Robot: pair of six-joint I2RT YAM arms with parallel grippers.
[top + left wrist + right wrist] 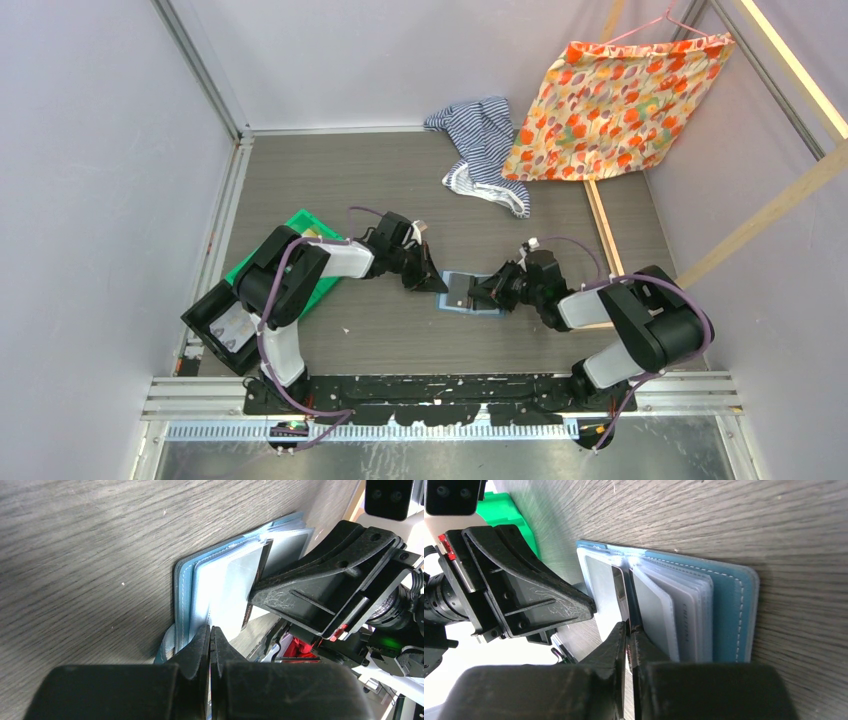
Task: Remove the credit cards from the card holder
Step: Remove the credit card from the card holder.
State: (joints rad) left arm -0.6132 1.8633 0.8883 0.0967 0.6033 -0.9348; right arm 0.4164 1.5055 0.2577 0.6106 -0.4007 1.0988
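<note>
The slate-blue card holder (470,296) lies open on the table between both arms, its clear sleeves fanned out. In the left wrist view my left gripper (211,630) is shut on a clear sleeve at the holder's (184,595) near edge. In the right wrist view my right gripper (629,628) is shut on the edge of a thin dark credit card (620,591) that stands on edge among the sleeves of the holder (729,605). That card also shows as a dark strip in the left wrist view (265,557). Pale cards sit in other sleeves. From above, my left gripper (432,280) and right gripper (480,293) face each other across the holder.
A green plastic bin (298,226) sits under the left arm and also shows in the right wrist view (506,510). A striped cloth (482,140) lies at the back and a floral cloth (620,105) hangs at the back right. A wooden frame (760,225) stands at the right.
</note>
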